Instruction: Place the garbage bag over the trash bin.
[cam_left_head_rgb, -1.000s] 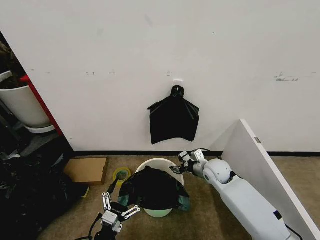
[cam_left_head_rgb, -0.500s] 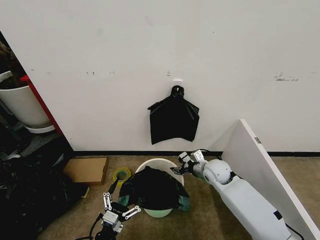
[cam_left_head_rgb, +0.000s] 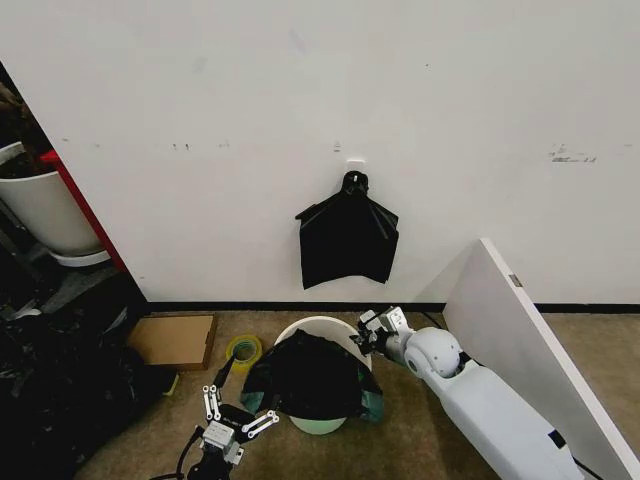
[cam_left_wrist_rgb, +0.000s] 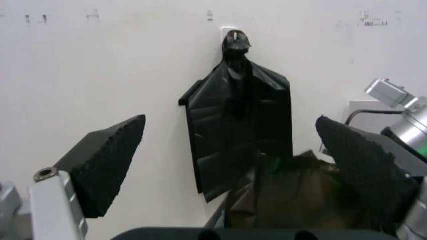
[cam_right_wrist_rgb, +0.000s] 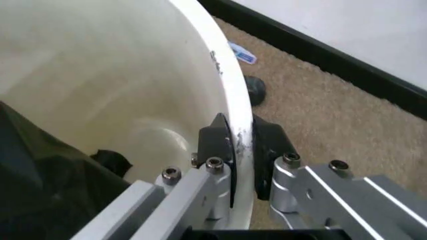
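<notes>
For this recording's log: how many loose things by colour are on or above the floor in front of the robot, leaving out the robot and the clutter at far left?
Black: 2, the glossy black plastic garbage bag draped on the bin, and the flat fan-shaped bundle of black bags on the wall.
White: 1, the round white plastic trash bin.
Brown: 1, the flat cardboard box.
Yellow-green: 1, the tape roll.
Blue and white: 1, the small thing on the floor behind the bin.
Total: at least 6

In the lower right of the head view runs a smooth white arm with a round ball-like joint and grey seams, ending in the right tool (cam_left_head_rgb: 366, 331), a small cluster of silver and black parts. At the bottom edge, left of centre, the left tool (cam_left_head_rgb: 228, 418) has thin white fingers on a silver block with a black cable. Up close, the right tool (cam_right_wrist_rgb: 235, 145) has brushed-metal links with hex screws and black pads (cam_right_wrist_rgb: 213, 145); the left tool (cam_left_wrist_rgb: 233, 165) carries black wedge-shaped textured pads (cam_left_wrist_rgb: 110, 160).
</notes>
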